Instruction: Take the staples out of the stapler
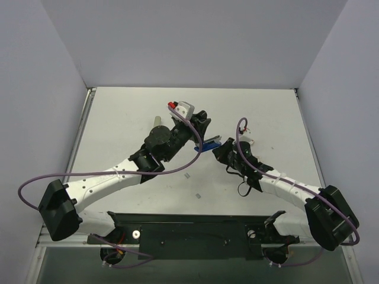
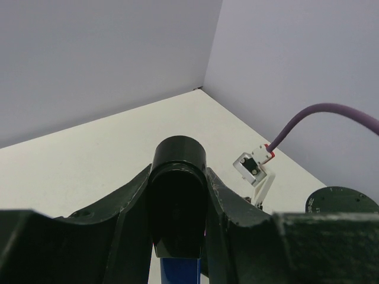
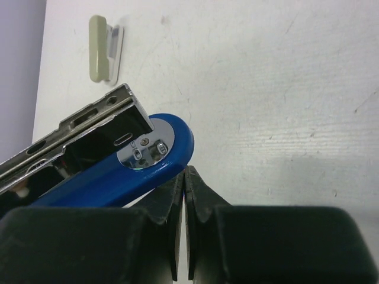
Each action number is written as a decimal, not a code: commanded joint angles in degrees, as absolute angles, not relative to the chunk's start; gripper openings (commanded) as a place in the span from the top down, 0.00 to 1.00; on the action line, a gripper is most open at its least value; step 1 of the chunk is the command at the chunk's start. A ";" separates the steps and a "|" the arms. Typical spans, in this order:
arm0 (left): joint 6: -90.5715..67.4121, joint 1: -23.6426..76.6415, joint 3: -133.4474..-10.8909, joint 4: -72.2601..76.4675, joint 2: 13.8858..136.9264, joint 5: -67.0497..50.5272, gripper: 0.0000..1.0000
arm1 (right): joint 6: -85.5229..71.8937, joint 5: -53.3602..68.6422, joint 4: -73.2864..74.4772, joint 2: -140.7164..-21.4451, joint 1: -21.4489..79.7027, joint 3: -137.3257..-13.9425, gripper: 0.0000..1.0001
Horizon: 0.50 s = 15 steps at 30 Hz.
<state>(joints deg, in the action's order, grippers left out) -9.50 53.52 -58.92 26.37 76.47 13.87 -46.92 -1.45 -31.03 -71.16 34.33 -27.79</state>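
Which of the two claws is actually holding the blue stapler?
The left gripper: its fingers clamp the black top of the stapler. The right gripper is shut on nothing, its tips just beside the blue base.

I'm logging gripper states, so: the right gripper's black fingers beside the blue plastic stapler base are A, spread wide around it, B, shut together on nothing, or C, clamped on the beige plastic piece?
B: in the right wrist view the right gripper is closed tight beside the blue plastic stapler base, with nothing in its grip.
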 commanded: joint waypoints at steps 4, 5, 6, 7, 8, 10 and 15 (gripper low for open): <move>-13.71 53.79 -58.27 31.38 71.81 11.43 1.00 | -40.27 -3.96 -29.98 -66.89 33.22 -33.74 1.00; -13.88 53.79 -58.10 31.20 71.81 11.16 1.00 | -39.47 -4.04 -28.93 -66.36 33.22 -34.79 1.00; -14.50 53.79 -58.01 30.85 71.81 10.64 1.00 | -38.33 -4.04 -28.05 -65.92 33.22 -35.24 1.00; -15.02 53.79 -57.75 30.85 71.81 10.03 1.00 | -37.62 -3.87 -27.69 -65.13 33.31 -35.85 1.00; -15.29 53.79 -57.40 30.76 71.72 9.85 1.00 | -36.92 -3.78 -27.34 -64.69 33.31 -35.95 1.00; -15.99 53.79 -56.60 30.67 71.89 9.23 1.00 | -36.04 -2.64 -27.42 -63.37 33.40 -35.95 1.00; -17.93 53.70 -55.20 30.23 73.74 7.12 1.00 | -33.49 -0.97 -25.32 -60.65 34.36 -37.18 1.00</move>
